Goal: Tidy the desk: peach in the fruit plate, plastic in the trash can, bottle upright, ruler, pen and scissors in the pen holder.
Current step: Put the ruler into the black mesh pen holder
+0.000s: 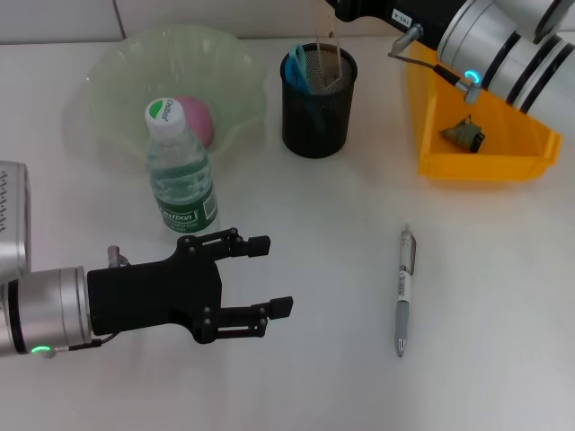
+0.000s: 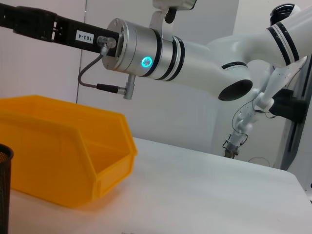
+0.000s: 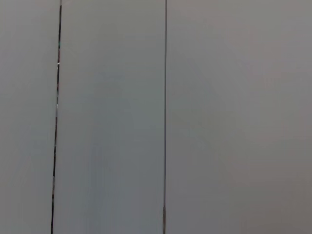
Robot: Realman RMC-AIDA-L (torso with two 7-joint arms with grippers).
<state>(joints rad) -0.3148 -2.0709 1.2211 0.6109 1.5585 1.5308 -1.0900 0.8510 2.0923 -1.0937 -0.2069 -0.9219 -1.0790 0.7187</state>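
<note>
A plain white desk (image 1: 359,377) fills the head view, with a pale wall behind it. At the back on the robot's left, a pink peach (image 1: 194,119) is seen lying in a translucent pale-green wavy-edged fruit plate (image 1: 117,72). Just in front of the plate, a clear plastic water bottle with a white cap and green label (image 1: 180,175) is found upright. To the right of the plate, a black mesh pen holder (image 1: 318,117) is set, and blue-handled scissors (image 1: 298,70) and a pale, see-through ruler (image 1: 329,61) are held inside it. Further right, an orange plastic bin (image 1: 467,148) is placed, with a crumpled dark scrap of plastic (image 1: 463,134) lying in it. A silver and grey pen (image 1: 404,289) is left flat on the open desk, well apart from the holder.

The left gripper (image 1: 274,275) is held low over the near desk, below the bottle, its black fingers (image 1: 253,243) spread wide with nothing between them. The right arm is stretched over the bin toward the pen holder; the right gripper itself is cut off at the frame edge.
</note>
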